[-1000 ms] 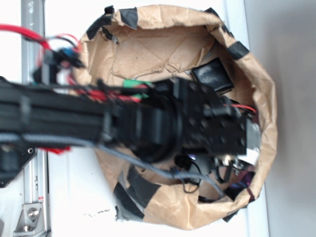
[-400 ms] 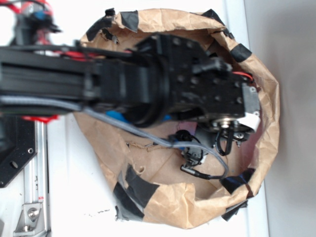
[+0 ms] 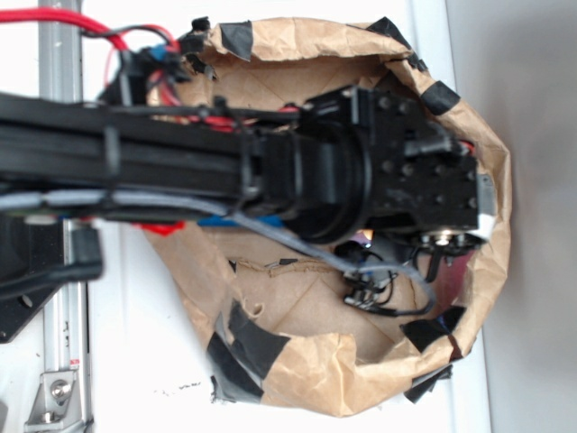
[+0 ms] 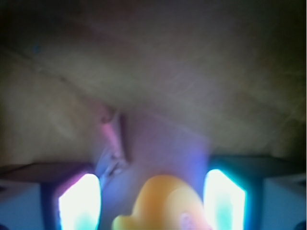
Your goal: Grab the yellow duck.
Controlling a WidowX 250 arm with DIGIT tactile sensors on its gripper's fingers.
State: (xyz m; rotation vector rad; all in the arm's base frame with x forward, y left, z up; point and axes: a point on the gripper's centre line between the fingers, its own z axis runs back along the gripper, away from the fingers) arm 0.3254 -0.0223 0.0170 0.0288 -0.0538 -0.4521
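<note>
Wrist view: I see the yellow duck (image 4: 165, 203) low in the frame, sitting between the two fingers (image 4: 79, 201) of the claw (image 4: 152, 201). The fingers glow bright in this light, one on each side of the duck, and they stand spread. There is a gap on the left only, so I read no grip on the toy. The duck is blurred; I make out a rounded yellow body and a small bump at its lower left, no more. Beyond the claw lies crumpled brown paper, dim and soft in focus. A pinkish fold or scrap (image 4: 112, 139) shows just ahead of the left finger; I cannot tell what it is.

Exterior view: the black arm (image 3: 180, 162) reaches in from the left of the frame over a brown paper bag (image 3: 297, 361), its rim rolled and patched with black tape (image 3: 257, 338). The wrist housing (image 3: 397, 180) hangs inside the bag's mouth, and the claw below it is hidden by the arm, so from here I cannot see the duck at all. A grey cable (image 3: 297, 248) runs along the arm and loops under the wrist. Red wires (image 3: 72, 23) trail near the arm's base. The bag sits on a white surface (image 3: 135, 343), with a metal rail (image 3: 59, 361) along that surface's edge.
</note>
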